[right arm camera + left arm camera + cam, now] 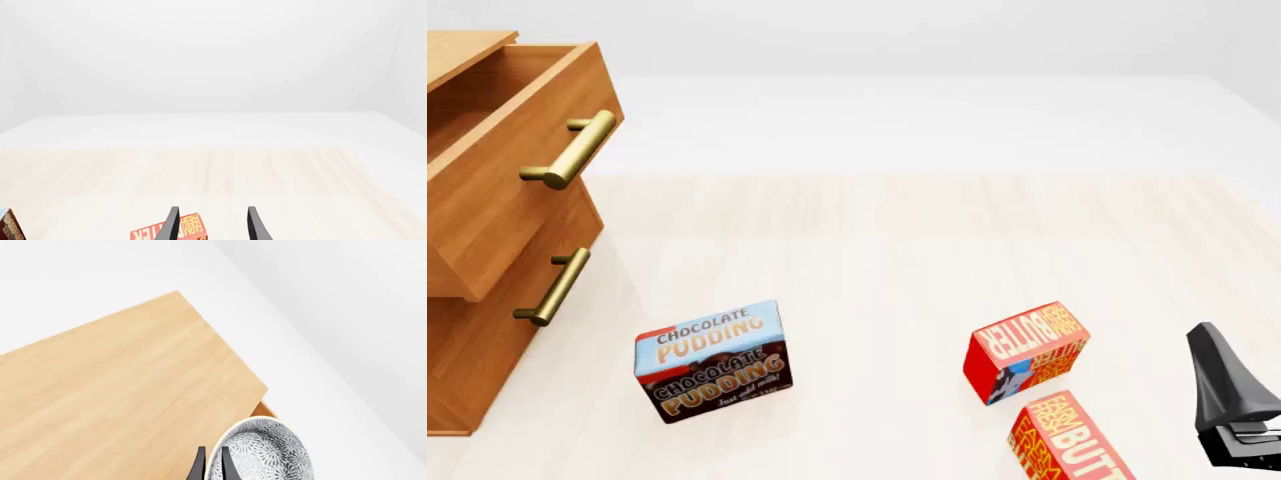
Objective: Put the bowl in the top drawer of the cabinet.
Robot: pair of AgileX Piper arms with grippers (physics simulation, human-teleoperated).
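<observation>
The cabinet (pixel 487 260) stands at the table's (pixel 881 260) 9 o'clock side in the front view. Its top drawer (pixel 521 170) is pulled out, and its brass bar handle (pixel 571 150) sticks out toward the middle of the table. The lower drawer (pixel 487 340) is pushed in, with its own brass handle (pixel 554 287).

In the left wrist view, the bowl (pixel 267 452) with black-and-white flowers is held over a light wood top (pixel 127 385), out past its edge. The left gripper (pixel 212 465) has its two dark fingers close together, pinching the bowl's thin white rim. The bowl does not show in the front view.

The right gripper (pixel 212 225) has its fingers spread apart with nothing between them. In the front view it sits near the table's 4 o'clock edge.

A chocolate pudding box (pixel 711 362) stands at about 7 o'clock. A red butter box (pixel 1025 352) stands at about 5 o'clock, and another red butter box (pixel 1070 440) lies just beside it, closer to the near edge. The right gripper is near those two boxes but not touching them.
</observation>
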